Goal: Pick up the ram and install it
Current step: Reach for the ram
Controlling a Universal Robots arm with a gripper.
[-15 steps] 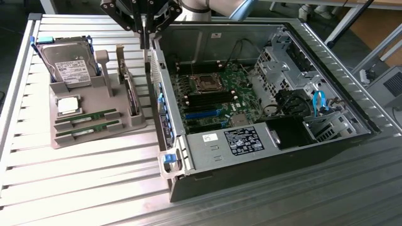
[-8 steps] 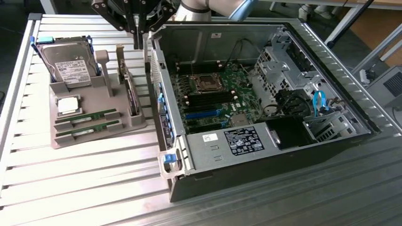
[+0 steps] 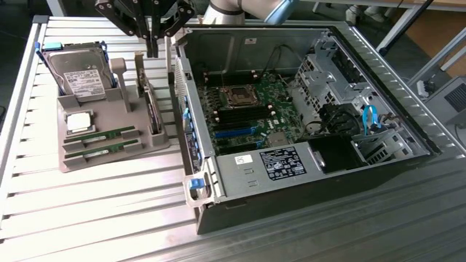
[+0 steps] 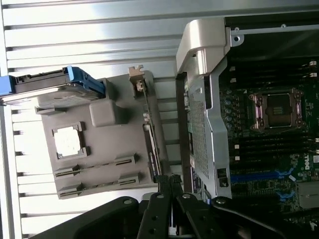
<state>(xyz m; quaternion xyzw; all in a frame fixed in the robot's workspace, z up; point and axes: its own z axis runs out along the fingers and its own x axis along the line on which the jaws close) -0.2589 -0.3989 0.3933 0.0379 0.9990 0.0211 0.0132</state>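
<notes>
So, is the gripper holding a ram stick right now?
No, both ram sticks lie in their slots in the grey tray, and the gripper hangs well away from them with nothing between its fingers.

1. This is a robotics lab or test bench. The work surface is a ribbed aluminium-profile table.
2. An open desktop computer case lies on it, with its motherboard exposed.
3. Just beside the case, on the exterior view's left, a grey moulded fixture tray holds a hard drive and ram sticks.
4. A robot arm reaches in from the far side.
</notes>
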